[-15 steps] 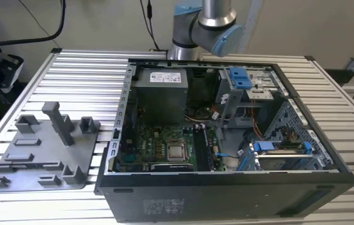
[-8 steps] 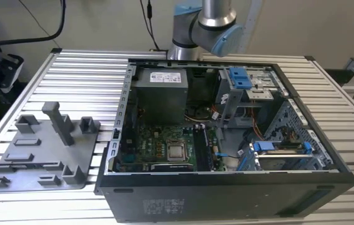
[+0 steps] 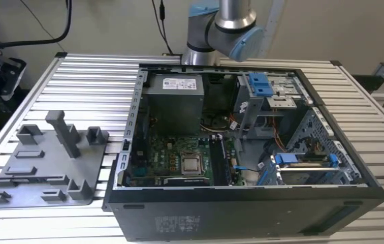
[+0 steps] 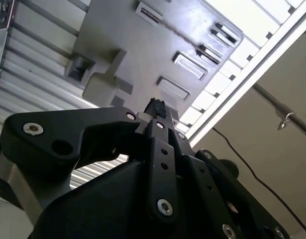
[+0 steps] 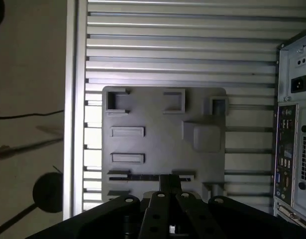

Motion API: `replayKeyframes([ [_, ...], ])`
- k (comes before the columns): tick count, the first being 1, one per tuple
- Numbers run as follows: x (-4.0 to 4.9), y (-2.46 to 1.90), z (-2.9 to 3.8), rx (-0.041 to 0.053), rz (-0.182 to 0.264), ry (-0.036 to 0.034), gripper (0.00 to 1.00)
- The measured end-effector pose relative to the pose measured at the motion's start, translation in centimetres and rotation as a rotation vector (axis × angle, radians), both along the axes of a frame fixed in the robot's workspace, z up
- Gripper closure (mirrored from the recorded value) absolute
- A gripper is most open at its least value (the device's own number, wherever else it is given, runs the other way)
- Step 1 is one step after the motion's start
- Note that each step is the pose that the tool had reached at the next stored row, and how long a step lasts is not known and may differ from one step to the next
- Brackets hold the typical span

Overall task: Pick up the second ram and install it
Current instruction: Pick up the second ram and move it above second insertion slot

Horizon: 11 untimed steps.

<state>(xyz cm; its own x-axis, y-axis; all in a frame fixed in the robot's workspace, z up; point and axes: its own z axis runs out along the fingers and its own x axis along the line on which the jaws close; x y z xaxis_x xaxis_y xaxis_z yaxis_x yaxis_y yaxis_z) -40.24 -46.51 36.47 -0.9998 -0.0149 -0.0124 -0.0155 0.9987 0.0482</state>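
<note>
Gripper [image 5: 170,185], closed on nothing, hangs over the second ram [image 5: 143,177] in the grey tray [image 3: 94,160], at the computer case's [image 3: 246,203] nine o'clock.

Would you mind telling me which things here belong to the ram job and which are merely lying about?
Job: second ram, in a slot of the grey tray; gripper, over that tray; open computer case; motherboard.
Lying about: power supply; blue drive latches; black cable.
</note>
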Motion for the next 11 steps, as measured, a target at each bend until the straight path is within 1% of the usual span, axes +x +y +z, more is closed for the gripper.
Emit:
replayKeyframes([
  [6,0.0,0.0,0.0,0.0,0.039,-0.0002,0.89],
  [9,-0.01,0.0,0.01,-0.0001,0.068,-0.0008,0.89],
  [11,-0.03,0.0,0.01,-0.0002,0.096,-0.0012,0.89],
])
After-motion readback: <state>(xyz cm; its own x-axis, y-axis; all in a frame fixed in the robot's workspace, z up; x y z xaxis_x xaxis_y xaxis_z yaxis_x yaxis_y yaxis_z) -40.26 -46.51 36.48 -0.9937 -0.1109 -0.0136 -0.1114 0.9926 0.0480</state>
